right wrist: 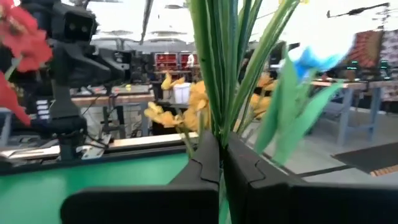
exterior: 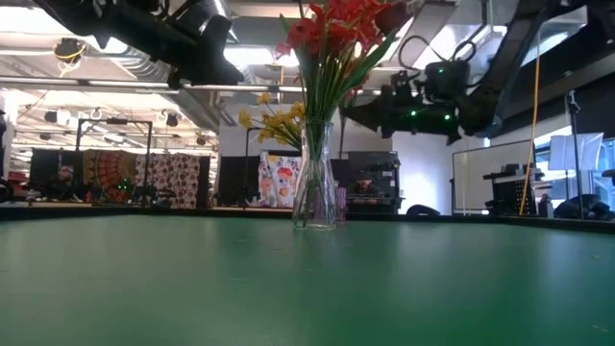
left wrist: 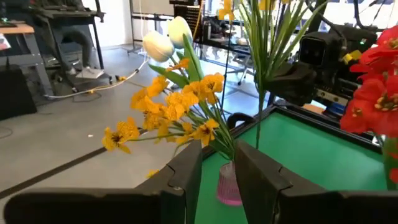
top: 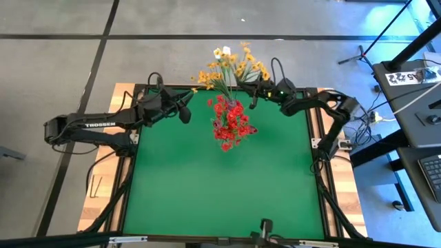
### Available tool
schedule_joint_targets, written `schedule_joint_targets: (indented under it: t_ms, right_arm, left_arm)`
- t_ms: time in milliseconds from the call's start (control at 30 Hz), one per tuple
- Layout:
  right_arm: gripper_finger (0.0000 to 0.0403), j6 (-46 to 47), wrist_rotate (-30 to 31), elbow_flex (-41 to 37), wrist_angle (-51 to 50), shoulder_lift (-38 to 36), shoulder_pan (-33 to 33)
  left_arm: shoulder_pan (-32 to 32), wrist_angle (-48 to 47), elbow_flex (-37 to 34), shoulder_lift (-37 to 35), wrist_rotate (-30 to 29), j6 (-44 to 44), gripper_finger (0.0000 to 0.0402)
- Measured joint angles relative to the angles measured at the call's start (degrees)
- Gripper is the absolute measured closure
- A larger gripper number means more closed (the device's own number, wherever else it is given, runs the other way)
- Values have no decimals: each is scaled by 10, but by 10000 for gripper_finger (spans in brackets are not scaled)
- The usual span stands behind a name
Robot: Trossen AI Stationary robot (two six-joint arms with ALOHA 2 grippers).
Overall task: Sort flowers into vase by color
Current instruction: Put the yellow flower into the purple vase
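A clear glass vase (exterior: 315,192) stands mid-table at the far side, holding red flowers (top: 231,124). Behind it, at the far edge, a small pink vase (left wrist: 228,186) holds yellow-orange flowers (left wrist: 180,106) and white tulip buds (left wrist: 163,40), which lean out past the edge. My right gripper (top: 253,95) hovers just right of that bunch, shut on a green flower stem (left wrist: 258,118). My left gripper (top: 186,110) hovers to the bunch's left. It points at the pink vase and is open (left wrist: 217,165), with nothing between its fingers. My right gripper pinches a bundle of green stems and leaves (right wrist: 217,121) between its two shut fingers. The fingers come in about level from the table's right and lie across the stems. The flower stands upright, clear of the table, with a thin stem end (left wrist: 258,134) hanging below the fingers. Its bloom is cut off at the picture's top.
The near half of the green table (top: 220,193) lies bare. Both arms crowd the far edge around the two vases. Beyond the table are the room's floor, desks and cables (top: 413,89).
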Motion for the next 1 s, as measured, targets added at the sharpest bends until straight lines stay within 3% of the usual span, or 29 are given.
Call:
schedule_joint_targets:
  t_ms: [567, 733, 1000]
  right_arm:
    - [402, -20, 5, 60, -2, 112, 1]
    - [402, -12, -4, 68, -11, 113, 1]
    - [402, 56, -29, 68, -47, 113, 1]
  left_arm:
    - [0, -2, -1, 0, -1, 0, 356]
    - [0, -5, -1, 2, -1, 0, 395]
    - [0, -16, -1, 2, -2, 0, 399]
